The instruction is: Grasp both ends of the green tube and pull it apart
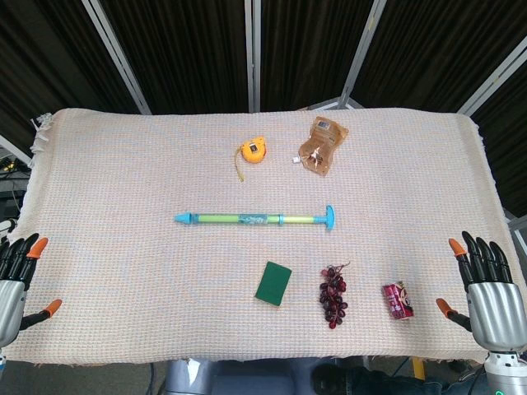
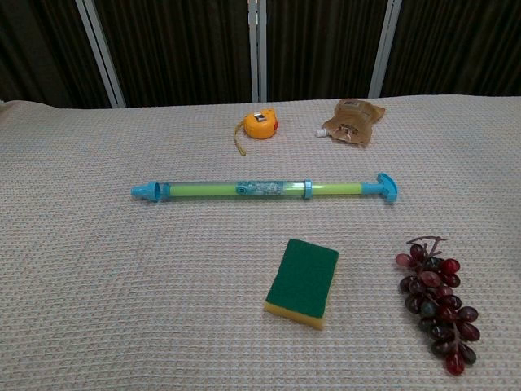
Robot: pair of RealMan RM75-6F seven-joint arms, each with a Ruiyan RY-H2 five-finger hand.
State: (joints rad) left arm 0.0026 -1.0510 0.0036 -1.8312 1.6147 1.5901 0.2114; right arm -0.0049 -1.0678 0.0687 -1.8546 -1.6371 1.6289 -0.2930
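Note:
The green tube (image 1: 254, 219) (image 2: 262, 190) lies flat across the middle of the table, with a blue nozzle at its left end and a blue T-handle at its right end. My left hand (image 1: 15, 284) hovers at the table's near left corner, fingers apart, holding nothing. Over the near right corner my right hand (image 1: 487, 288) is held level with fingers spread and empty. Both hands are far from the tube, and neither shows in the chest view.
A green sponge (image 1: 273, 283) (image 2: 303, 282), a bunch of dark grapes (image 1: 333, 295) (image 2: 435, 300) and a red can (image 1: 398, 301) lie near the front edge. An orange tape measure (image 1: 252, 151) (image 2: 260, 125) and a brown pouch (image 1: 321, 145) (image 2: 352, 120) sit behind the tube.

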